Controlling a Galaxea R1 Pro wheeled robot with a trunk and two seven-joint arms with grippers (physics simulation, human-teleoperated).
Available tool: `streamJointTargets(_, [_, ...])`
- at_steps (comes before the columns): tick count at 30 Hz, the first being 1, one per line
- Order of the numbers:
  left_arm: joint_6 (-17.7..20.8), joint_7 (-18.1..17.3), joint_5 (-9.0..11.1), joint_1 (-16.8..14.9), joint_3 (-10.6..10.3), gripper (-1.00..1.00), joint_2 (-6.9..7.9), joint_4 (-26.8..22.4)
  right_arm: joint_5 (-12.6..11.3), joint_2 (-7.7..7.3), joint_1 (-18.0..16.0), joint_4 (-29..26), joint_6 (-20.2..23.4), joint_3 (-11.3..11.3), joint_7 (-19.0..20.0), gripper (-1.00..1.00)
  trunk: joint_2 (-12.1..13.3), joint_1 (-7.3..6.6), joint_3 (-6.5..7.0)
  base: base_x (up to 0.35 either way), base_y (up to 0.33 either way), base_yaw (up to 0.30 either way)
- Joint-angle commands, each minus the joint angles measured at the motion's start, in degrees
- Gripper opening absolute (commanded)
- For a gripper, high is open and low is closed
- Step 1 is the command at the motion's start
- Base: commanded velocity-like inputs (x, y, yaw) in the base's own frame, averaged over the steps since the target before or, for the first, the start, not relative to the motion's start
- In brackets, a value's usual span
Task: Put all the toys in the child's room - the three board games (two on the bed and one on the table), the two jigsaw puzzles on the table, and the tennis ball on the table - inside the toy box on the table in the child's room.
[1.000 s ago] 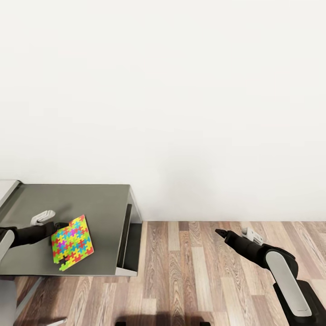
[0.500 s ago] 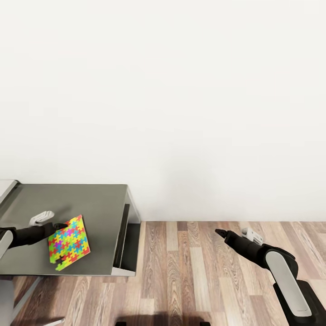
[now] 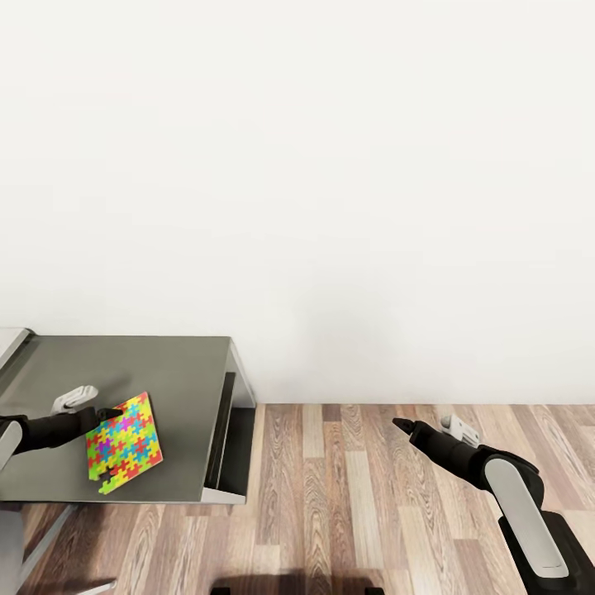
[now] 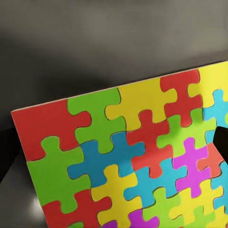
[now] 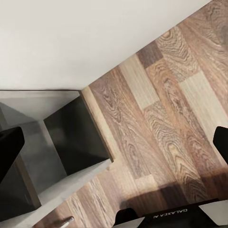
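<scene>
Table (image 3: 165, 364): long flat slab, matte grey top, smooth, with a dark side panel at its right end and a lighter grey edge strip along the front. It stands against a plain white wall (image 3: 330, 165), at the head view's lower left.

Jigsaw puzzle (image 3: 124, 442): thin rigid square sheet, glossy mosaic of interlocking red, yellow, green, blue and magenta pieces, one corner piece notched out at its lower edge. It lies on the table's front part, near the table's front edge and well in from the side panel. In the left wrist view the puzzle (image 4: 128, 161) is close up; the knob-and-socket outlines are crisp, and the grey table top (image 4: 95, 47) lies behind it.

Left gripper (image 3: 101, 413): black, at the end of a dark sleeve-like forearm with a white clip on top, over the table, above the puzzle's upper left edge, jaws wide open.

Right gripper (image 3: 402, 426): black, tapered, well off to the right of the table, over the floor (image 3: 372, 496). Tips are wide apart and hold nothing. Floor is wood plank, mixed brown and pale boards with heavy grain. In the right wrist view the dark fingertips (image 5: 9, 147) sit at the frame's edges, over the floor (image 5: 166, 118) and the table's side panel (image 5: 76, 137).
</scene>
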Motion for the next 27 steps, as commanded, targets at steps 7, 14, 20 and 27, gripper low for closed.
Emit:
streamJointTargets(7, [0.6,-0.2,0.3,0.1,0.1,1.0,-4.21,0.0,-0.6,-0.01,0.0,-0.1,0.2,0.0,-0.6,1.0,-0.1,0.05,-0.09,0.0,-0.093,0.0])
streamJointTargets(14, [0.6,-0.2,0.3,0.1,0.1,1.0,-4.21,0.0,-0.6,-0.01,0.0,-0.1,0.2,0.0,-0.6,1.0,-0.1,0.05,-0.09,0.0,-0.009,0.0])
streamJointTargets(20, [0.6,-0.2,0.3,0.1,0.1,1.0,-4.21,0.0,-0.6,-0.01,0.0,-0.1,0.2,0.0,-0.6,1.0,-0.1,0.05,-0.09,0.0,-0.007,0.0])
streamJointTargets(27, [0.6,-0.2,0.3,0.1,0.1,1.0,-4.21,0.0,-0.6,-0.01,0.0,-0.1,0.2,0.0,-0.6,1.0,-0.1,0.05,-0.09,0.0,-0.112,0.0])
